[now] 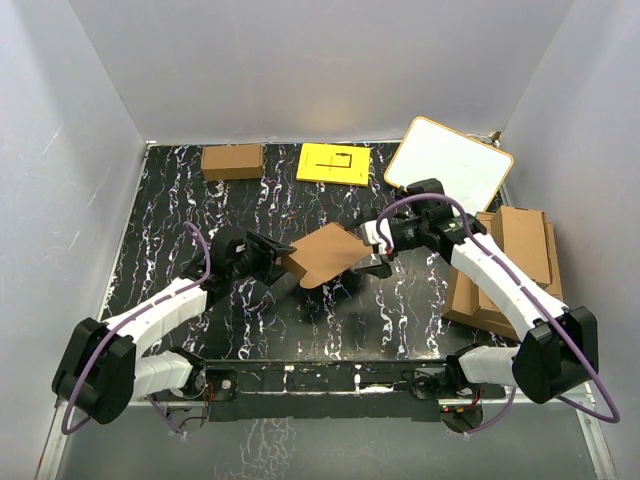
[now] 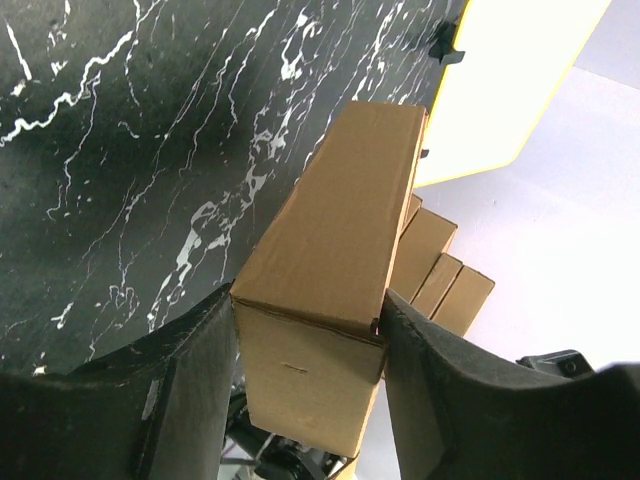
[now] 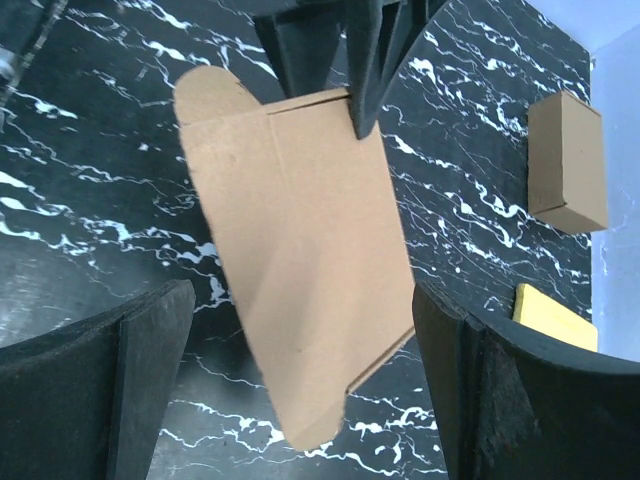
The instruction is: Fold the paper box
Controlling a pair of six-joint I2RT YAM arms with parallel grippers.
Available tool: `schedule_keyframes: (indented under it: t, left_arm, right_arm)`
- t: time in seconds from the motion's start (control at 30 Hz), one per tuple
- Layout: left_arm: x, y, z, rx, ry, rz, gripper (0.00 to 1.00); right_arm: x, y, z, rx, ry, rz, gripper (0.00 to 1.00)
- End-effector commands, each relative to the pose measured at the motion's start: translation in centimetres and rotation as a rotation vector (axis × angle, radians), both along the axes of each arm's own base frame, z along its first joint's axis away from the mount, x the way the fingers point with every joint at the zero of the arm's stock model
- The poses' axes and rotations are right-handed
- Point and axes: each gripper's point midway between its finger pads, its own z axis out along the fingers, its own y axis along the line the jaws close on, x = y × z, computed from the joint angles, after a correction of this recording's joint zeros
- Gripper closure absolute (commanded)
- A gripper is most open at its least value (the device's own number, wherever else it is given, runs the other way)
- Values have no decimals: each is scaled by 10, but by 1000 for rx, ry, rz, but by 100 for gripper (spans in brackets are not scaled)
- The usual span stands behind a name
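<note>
Currently box (image 1: 325,256) sits tilted above mid worktop (image 1: 170,200). Clamped on its left end is left tool (image 1: 284,258), jaws about half apart. By its right edge, right tool (image 1: 380,262) gapes wide, gripping nothing; contact unclear.

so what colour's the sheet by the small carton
The sheet is yellow, clearest in the top view.

The paper box (image 2: 330,250) partly hides the cardboard pile (image 2: 445,275).
</note>
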Motion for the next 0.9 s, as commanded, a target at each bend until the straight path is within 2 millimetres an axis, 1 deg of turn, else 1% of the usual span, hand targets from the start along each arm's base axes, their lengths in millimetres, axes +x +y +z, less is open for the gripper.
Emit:
schedule_keyframes:
  t: [0.0,0.13,0.37,0.43,0.5,0.67,0.87]
  left_arm:
    - [-4,-13,15,-107,67,-66,54]
    - [-2,-17,13,-141,107,-69,54]
    - [2,-14,13,-168,144,-39,54]
    - [3,-15,13,-179,152,-34,54]
    - [4,-16,15,-191,157,-30,54]
    - [3,-16,16,-203,166,-28,54]
    - [3,-16,15,-228,173,-16,54]
  right_arm:
    - [27,10,3,-14,-151,-70,1]
    - [18,19,-12,-53,-173,-51,1]
    - [-3,34,-33,-94,-212,18,1]
    - [-1,41,-37,-105,-244,-1,1]
    - [6,45,-41,-111,-263,-53,1]
    - [20,53,-43,-112,-330,-157,1]
    - [22,59,-53,-113,-412,-197,0]
